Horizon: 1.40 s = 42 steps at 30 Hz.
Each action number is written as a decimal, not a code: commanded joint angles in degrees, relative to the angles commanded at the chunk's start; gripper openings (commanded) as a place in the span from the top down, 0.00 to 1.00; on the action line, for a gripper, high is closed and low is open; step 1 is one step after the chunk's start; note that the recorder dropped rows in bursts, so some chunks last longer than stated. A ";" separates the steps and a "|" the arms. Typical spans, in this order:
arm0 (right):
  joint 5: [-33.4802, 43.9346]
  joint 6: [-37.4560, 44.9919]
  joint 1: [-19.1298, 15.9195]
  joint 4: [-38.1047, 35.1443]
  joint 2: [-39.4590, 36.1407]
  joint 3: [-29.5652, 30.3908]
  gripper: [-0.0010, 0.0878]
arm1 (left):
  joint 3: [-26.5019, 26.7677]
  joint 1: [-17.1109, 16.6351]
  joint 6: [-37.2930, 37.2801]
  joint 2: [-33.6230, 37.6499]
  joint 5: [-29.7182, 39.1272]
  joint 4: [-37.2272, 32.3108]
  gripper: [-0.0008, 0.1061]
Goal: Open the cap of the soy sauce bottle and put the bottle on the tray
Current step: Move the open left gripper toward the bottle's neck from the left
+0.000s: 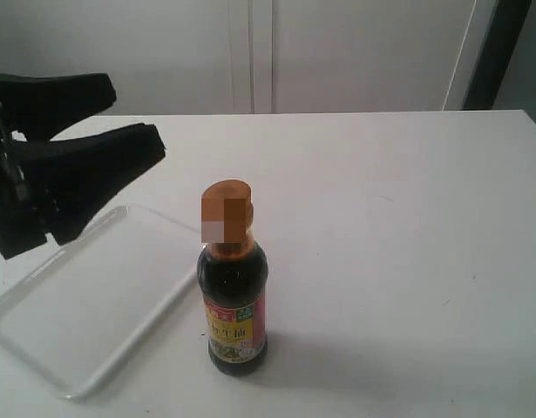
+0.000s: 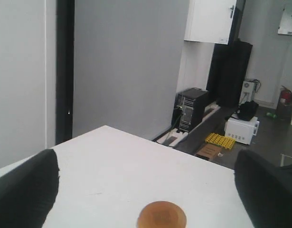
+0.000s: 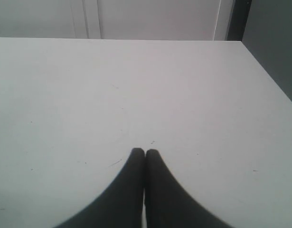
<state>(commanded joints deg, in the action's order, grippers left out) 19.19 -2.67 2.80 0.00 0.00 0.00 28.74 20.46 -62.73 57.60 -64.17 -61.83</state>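
Soft even daylight, slightly blurred.

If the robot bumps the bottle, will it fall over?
Probably it could: the bottle is tall with a narrow base, so a knock near the cap may tip it. It looks nearly full, so likely heavyish. Being round, it might roll.

On the white tabletop: one small round glass bottle of dark soy sauce with a pink, yellow and green label; one round orange-brown plastic cap on its neck; one shallow rectangular translucent-white plastic tray with a raised rim. Grippers: two, each with two black fingers, namely one left gripper and one right gripper. On the room floor beyond the table's edge: one black computer tower, one white boxy appliance, one red fire extinguisher.
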 joint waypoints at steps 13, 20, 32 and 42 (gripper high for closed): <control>0.00 0.00 0.00 0.00 0.00 0.00 0.99 | 0.09 2.28 2.94 4.24 -2.25 0.11 0.01; 0.00 0.00 0.00 0.00 0.00 0.00 0.99 | 0.09 2.60 6.46 6.91 -4.15 1.27 0.01; 0.00 0.00 0.00 0.00 0.00 0.00 0.99 | 3.12 5.06 9.23 11.13 -3.36 1.29 0.01; 0.00 0.00 0.00 0.00 0.00 0.00 0.99 | 3.94 6.03 7.22 14.00 -5.76 -1.01 0.01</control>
<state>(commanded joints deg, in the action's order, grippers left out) 19.19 -2.67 2.80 0.00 0.00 0.00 32.69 26.49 -55.51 71.59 -69.92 -62.84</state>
